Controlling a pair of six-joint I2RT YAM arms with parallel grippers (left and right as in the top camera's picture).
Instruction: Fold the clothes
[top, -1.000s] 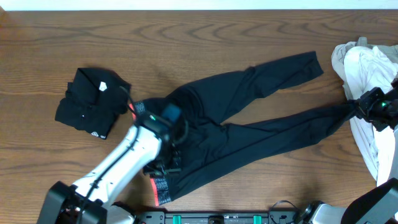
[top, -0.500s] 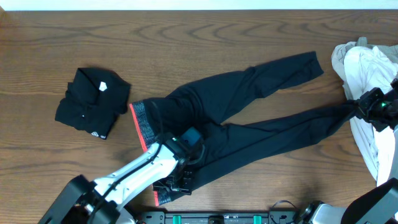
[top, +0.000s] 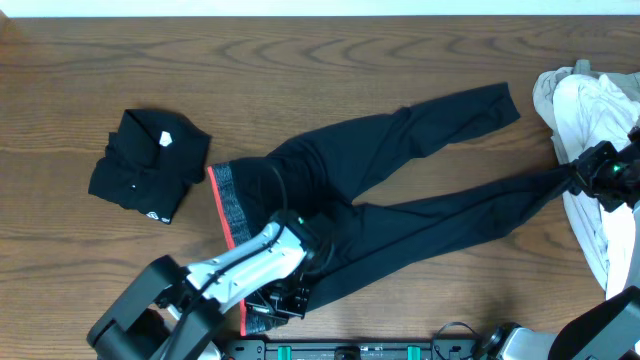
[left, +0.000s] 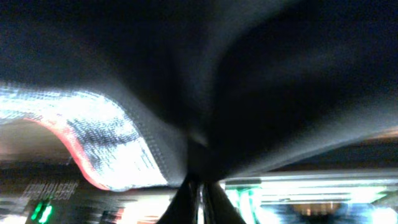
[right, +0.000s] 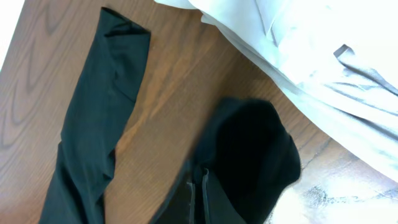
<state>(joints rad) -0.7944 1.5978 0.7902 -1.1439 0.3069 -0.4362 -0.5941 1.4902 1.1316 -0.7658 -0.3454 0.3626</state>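
Note:
The long black trousers (top: 400, 170) lie spread across the table, legs running to the right, the grey waistband with its red-orange edge (top: 225, 205) at the left. My left gripper (top: 290, 297) is shut on the trousers' near waist part; the left wrist view shows lifted black cloth and waistband (left: 99, 134) above the pinched fingers (left: 200, 186). My right gripper (top: 578, 176) is shut on the end of the near leg (right: 255, 149), held above the wood. The far leg's end (right: 121, 37) lies flat.
A small black folded garment with a white tag (top: 145, 165) lies at the left. A pile of white and beige cloth (top: 590, 110) sits at the right edge, close by the right gripper; it also shows in the right wrist view (right: 311, 50).
My left arm has drawn back toward the near table edge, off the waistband, which now shows. The trousers' waist is gripped near the front edge. The right arm has held still.

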